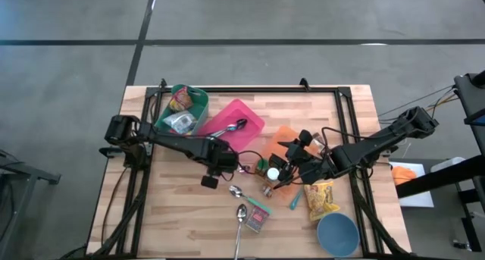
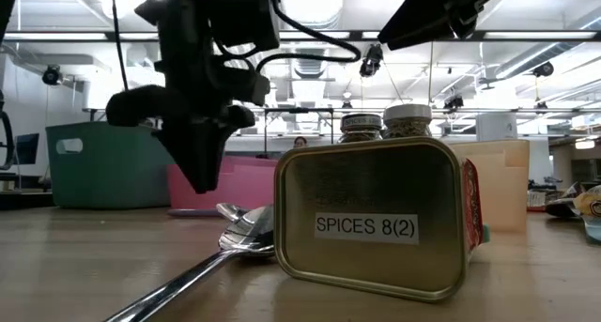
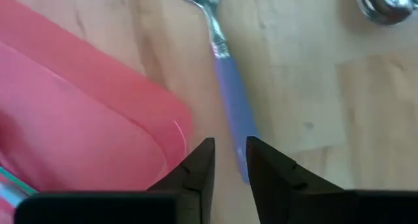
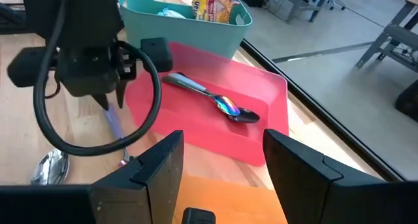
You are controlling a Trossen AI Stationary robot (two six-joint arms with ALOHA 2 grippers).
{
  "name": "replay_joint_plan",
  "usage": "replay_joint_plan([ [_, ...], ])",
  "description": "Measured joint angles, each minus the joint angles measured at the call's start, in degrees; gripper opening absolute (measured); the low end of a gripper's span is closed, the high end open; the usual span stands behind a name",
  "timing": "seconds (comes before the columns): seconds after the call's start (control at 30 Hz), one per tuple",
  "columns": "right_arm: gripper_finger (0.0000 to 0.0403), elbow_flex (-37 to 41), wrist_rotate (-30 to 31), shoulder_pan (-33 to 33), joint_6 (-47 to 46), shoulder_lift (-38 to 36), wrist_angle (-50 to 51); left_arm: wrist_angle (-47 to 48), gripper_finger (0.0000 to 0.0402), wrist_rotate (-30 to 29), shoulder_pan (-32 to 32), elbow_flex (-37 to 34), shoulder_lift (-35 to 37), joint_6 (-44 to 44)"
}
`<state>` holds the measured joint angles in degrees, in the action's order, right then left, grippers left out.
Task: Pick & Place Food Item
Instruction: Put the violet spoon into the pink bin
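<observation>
- My left arm (image 1: pixel 178 142) reaches in from its own side toward the middle of the table, wrist bent so the gripper points almost straight down.
- My left gripper (image 3: pixel 228 160) hangs low over the tabletop, its two fingers (image 3: pixel 199 168) drawn near each other with a narrow gap between them, nothing clamped.
- My right arm (image 1: pixel 379 142) stretches in from the opposite side, angled slightly downward.
- My right gripper (image 4: pixel 222 162) has its jaws parted and empty.

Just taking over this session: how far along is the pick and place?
Partly done: snack packets sit in the green bin and one spoon in the pink tray. In hand: the left gripper, fingers narrow, empty, above a purple-handled spoon. Left: yellow snack bag, spice tin. Right gripper waits open.
</observation>
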<state>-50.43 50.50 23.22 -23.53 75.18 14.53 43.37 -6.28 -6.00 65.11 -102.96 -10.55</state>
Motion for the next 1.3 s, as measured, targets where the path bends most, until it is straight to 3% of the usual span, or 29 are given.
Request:
replay_joint_plan([
  [0.13, 0.0208, 0.0, 0.0, 0.0, 0.0, 0.0, -0.1, -3.3, 0.0076, -3.5, 0.1, -0.1, 0.0, -3.0],
  [0.27, 0.0208, 0.0, 0.0, 0.0, 0.2, 0.0, -0.1, -8.0, 0.0075, -3.4, 0.4, -0.3, -0.3, -4.0],
  [0.7, 0.0208, 0.0, 0.0, 0.0, 0.2, 0.0, -0.1, -10.8, 0.0075, 2.9, -0.4, -0.4, -1.2, -0.1],
  [1.3, 0.0208, 0.0, 0.0, 0.0, 0.0, 0.0, -0.2, -15.6, 0.0075, 1.3, -0.4, -7.9, -1.0, 10.4],
])
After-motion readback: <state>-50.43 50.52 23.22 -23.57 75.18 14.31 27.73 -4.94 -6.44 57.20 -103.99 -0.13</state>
